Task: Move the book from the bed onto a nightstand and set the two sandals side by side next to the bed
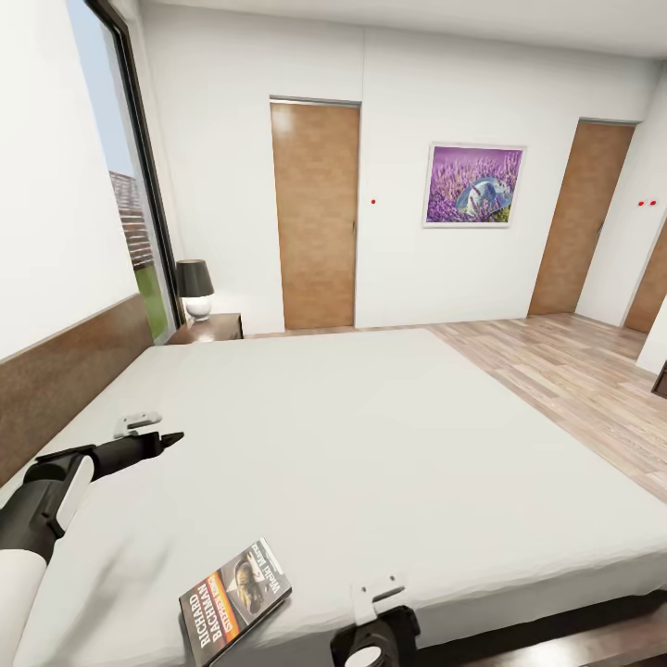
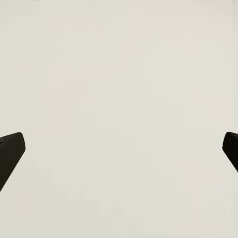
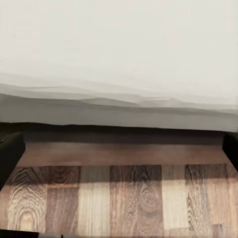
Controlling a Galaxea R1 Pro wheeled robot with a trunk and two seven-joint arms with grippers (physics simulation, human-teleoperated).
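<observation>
- Nearest to me, the right gripper (image 1: 375, 639) hangs at the near edge of the bed (image 1: 371, 435), just beside the book (image 1: 233, 599); its wrist camera looks down past the mattress side to the dark base and the plank floor (image 3: 119, 198), with a dark fingertip at each far side of that picture — fingers spread wide, nothing between them
- The book lies flat on the mattress near that same edge, cover up, white "RICHARD BACHMAN" lettering along its side, touching neither gripper
- Further up the bed on the headboard side, the left gripper (image 1: 169, 439) reaches out over the pale mattress; its own camera shows bare mattress between two dark fingertips (image 2: 10, 153) set far apart — open and empty
- The brown headboard (image 1: 65, 380) runs along the wall beside that arm
- Beyond the bed's far corner stands a nightstand (image 1: 211, 327) carrying a lamp (image 1: 195, 288) with a black shade, next to the tall window
- On the far wall: two brown doors (image 1: 315, 215) and the purple lavender picture (image 1: 473, 184) between them
</observation>
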